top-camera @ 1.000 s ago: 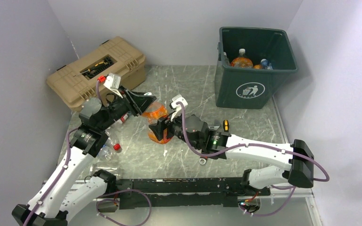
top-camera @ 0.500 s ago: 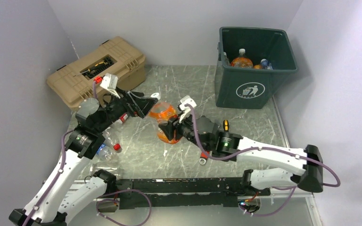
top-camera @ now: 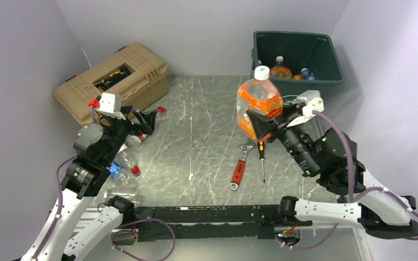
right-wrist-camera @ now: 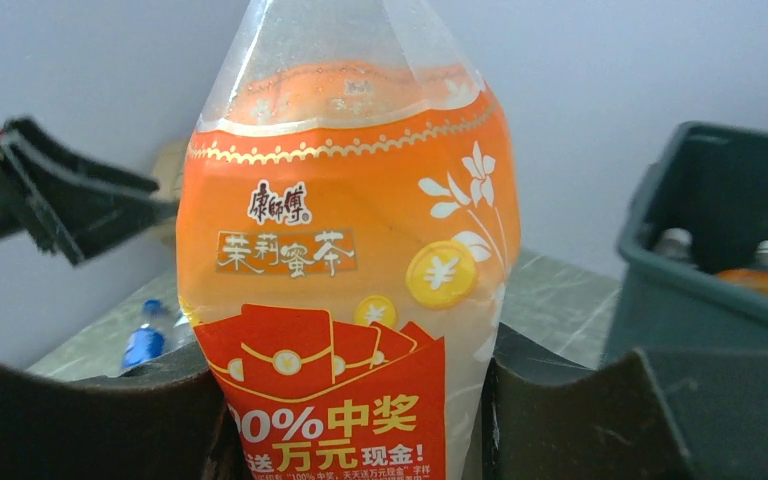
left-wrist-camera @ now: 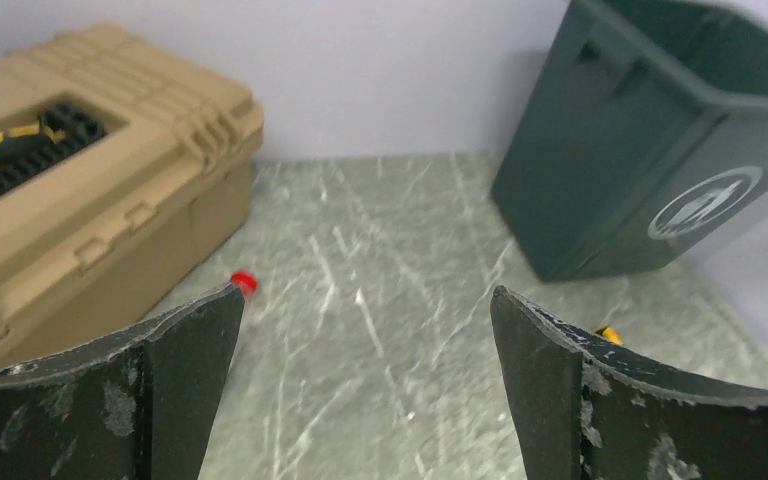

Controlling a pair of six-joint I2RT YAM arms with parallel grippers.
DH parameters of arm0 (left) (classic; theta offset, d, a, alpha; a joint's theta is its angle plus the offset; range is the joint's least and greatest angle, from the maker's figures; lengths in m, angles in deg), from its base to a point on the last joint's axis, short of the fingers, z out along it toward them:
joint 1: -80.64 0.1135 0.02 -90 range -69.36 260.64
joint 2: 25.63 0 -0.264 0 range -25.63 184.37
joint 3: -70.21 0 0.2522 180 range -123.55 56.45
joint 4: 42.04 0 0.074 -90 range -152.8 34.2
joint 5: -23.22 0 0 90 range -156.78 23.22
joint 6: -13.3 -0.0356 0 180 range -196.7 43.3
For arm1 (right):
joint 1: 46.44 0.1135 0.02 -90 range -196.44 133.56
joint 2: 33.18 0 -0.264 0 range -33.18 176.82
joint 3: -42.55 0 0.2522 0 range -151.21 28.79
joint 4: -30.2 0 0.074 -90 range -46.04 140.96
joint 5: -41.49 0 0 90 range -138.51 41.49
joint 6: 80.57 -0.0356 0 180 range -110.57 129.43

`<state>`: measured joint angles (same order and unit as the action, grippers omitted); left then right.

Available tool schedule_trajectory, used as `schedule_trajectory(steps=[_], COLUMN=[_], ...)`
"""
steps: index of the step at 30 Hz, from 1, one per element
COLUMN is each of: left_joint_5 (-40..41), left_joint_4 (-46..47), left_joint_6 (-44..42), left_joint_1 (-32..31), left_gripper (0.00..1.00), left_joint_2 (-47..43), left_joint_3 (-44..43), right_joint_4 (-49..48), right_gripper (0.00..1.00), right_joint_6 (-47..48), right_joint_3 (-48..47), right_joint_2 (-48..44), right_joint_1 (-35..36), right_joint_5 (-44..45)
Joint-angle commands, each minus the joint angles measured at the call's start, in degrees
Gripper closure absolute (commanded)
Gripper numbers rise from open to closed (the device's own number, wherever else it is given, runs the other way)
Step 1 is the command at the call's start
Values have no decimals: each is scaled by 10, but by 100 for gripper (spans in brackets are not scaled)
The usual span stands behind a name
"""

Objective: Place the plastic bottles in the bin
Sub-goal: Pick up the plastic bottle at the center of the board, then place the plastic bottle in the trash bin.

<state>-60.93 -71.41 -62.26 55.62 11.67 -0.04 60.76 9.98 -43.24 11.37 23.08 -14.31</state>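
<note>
Orange-labelled plastic bottle raised near the tall dark green bin.
Your right fingers pinch its base; left fingers spread, empty. Release early and you'll bounce it off the rim onto the surface.

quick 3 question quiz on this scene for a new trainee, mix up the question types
1. True or false: the right gripper holds an orange bottle lifted off the table.
2. What lies beside the red-handled wrench? A) a screwdriver B) a hammer C) scissors
3. Fill in: the jaws of the left gripper stand ___, with nothing between them.

Key: 1 true; 2 A; 3 open.
</note>
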Motion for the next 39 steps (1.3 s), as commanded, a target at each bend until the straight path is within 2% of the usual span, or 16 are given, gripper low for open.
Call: schedule_trajectory(steps=[1,5,8,10,12,14,17,21,25,29,32,36,37,39], left_joint_5=[25,34,33,37,41,41,47,63,66,61,81,160,171,184], left_joint_4=[2,23,22,12,11,9,2,-5,-9,-11,-17,-46,-49,-46], left_joint_6=[-40,-39,-33,-29,-25,-20,-8,-7,1,5,4,16,15,13], left_joint_1=[1,1,1,1,1,1,1,1,1,1,0,-3,-6,-9], left_gripper=[1,1,1,2,2,3,3,3,3,4,5,2,1,1], left_joint_2=[-11,-36,-42,-45,-51,-56,-63,-61,-59,-59,-63,-57,-58,-62], left_joint_3=[54,101,115,111,114,116,115,112,113,111,110,98,97,101], right_joint_4=[12,-68,-94,-68,-35,-54,-185,-250,-248,-192,-181,-180,-174,-171], right_gripper=[68,68,68,69,70,70,71,71,70,69,66,61,57,45], right_joint_6=[85,164,198,159,80,26,37,31,-4,-52,-102,-113,-112,-117], right_joint_3=[-21,-24,-54,-95,-136,-151,-109,-124,-163,-232,-239,-255,-264,-274], right_joint_2=[9,26,79,117,147,167,172,215,263,352,393,447,460,476], right_joint_1=[0,-1,-21,-90,-201,-286,-316,-394,-491,-568,-609,-618,-619,-624], right_joint_5=[79,146,166,123,34,0,38,58,15,-13,-57,-61,-58,-60])
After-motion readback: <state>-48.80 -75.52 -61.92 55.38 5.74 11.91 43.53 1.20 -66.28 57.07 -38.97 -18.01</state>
